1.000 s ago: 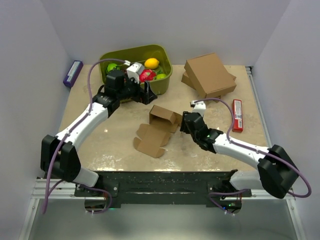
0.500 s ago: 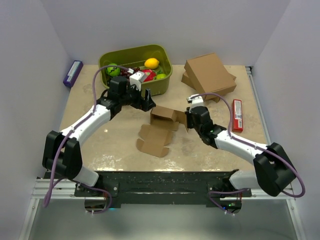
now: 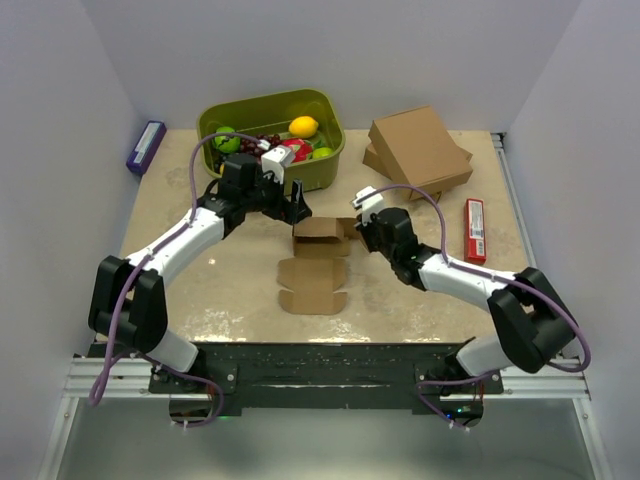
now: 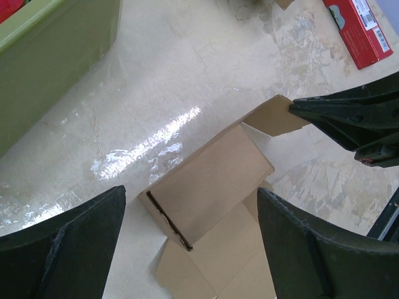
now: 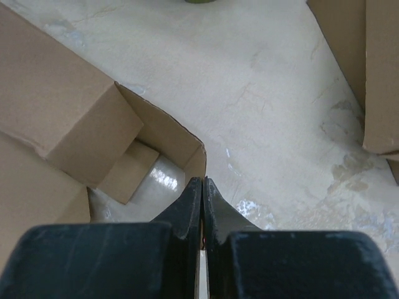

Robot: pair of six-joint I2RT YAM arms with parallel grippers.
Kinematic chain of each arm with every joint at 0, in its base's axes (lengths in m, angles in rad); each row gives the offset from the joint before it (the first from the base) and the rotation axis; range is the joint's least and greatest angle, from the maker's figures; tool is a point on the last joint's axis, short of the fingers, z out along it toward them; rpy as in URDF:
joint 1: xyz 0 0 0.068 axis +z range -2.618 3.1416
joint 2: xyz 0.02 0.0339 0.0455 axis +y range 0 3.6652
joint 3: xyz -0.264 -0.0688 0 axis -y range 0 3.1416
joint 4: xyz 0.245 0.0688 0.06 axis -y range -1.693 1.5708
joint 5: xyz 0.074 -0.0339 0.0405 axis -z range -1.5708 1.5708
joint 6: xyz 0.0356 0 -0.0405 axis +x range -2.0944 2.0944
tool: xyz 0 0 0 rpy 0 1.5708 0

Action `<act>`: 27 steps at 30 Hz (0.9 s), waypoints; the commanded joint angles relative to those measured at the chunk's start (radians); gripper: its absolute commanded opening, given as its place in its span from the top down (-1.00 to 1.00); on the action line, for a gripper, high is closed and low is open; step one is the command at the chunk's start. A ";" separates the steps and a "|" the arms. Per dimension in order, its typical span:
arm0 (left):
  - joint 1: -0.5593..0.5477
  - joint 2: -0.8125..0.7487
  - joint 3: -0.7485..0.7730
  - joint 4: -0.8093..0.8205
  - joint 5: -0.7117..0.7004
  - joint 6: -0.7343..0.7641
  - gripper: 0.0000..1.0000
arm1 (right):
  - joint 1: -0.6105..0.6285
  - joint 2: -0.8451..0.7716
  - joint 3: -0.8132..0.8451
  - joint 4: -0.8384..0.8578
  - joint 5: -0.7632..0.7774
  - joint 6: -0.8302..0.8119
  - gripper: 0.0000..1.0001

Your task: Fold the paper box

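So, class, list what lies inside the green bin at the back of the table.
Visible in the green bin: a yellow lemon, two green fruits and something red. The left arm covers the bin's near middle, so anything beneath is hidden.

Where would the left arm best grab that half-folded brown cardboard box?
Grip the raised rectangular body of the brown cardboard box across its narrow width, from above. The open left end effector hovers over it, and the right end effector pinches the side flap.
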 commanded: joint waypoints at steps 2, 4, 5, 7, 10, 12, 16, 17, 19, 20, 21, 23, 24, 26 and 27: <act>0.009 -0.004 -0.013 0.015 -0.030 0.001 -0.80 | -0.003 0.033 0.082 0.016 0.023 -0.064 0.89; 0.016 -0.004 -0.017 0.015 -0.041 0.001 -0.80 | -0.005 0.016 0.080 0.012 0.026 -0.048 0.67; 0.018 -0.003 -0.018 0.013 -0.041 0.001 -0.80 | -0.005 0.007 0.077 0.012 0.026 -0.047 0.50; 0.022 -0.006 -0.032 0.010 -0.049 0.001 -0.80 | -0.006 -0.019 0.062 0.013 0.032 -0.030 -0.10; 0.038 -0.027 -0.075 0.018 -0.037 -0.011 -0.81 | -0.014 -0.091 0.036 -0.003 0.038 0.004 -0.37; 0.056 -0.053 -0.113 0.045 -0.024 -0.031 -0.82 | -0.026 -0.152 0.028 -0.023 0.018 0.028 -0.44; 0.073 -0.067 -0.136 0.078 0.006 -0.059 -0.82 | -0.029 -0.214 0.074 -0.086 0.006 0.158 -0.49; 0.076 -0.066 -0.136 0.078 0.011 -0.067 -0.80 | -0.029 -0.214 0.100 -0.112 0.000 0.195 -0.47; 0.081 -0.058 -0.141 0.096 0.032 -0.076 -0.78 | -0.028 -0.179 0.213 -0.233 -0.038 0.316 -0.38; 0.085 -0.055 -0.144 0.105 0.046 -0.093 -0.72 | -0.028 -0.162 0.252 -0.281 -0.074 0.361 -0.26; 0.088 -0.046 -0.151 0.130 0.078 -0.102 -0.71 | -0.023 -0.128 0.307 -0.339 -0.103 0.460 -0.23; 0.091 -0.037 -0.159 0.169 0.106 -0.128 -0.58 | 0.012 -0.105 0.332 -0.353 -0.138 0.548 -0.22; 0.091 -0.030 -0.167 0.186 0.115 -0.136 -0.54 | 0.021 -0.096 0.342 -0.347 -0.151 0.624 -0.22; 0.091 -0.026 -0.168 0.190 0.117 -0.142 -0.46 | 0.041 -0.064 0.347 -0.333 -0.192 0.692 -0.24; 0.091 -0.020 -0.171 0.196 0.120 -0.143 -0.43 | 0.041 -0.053 0.349 -0.332 -0.192 0.759 -0.25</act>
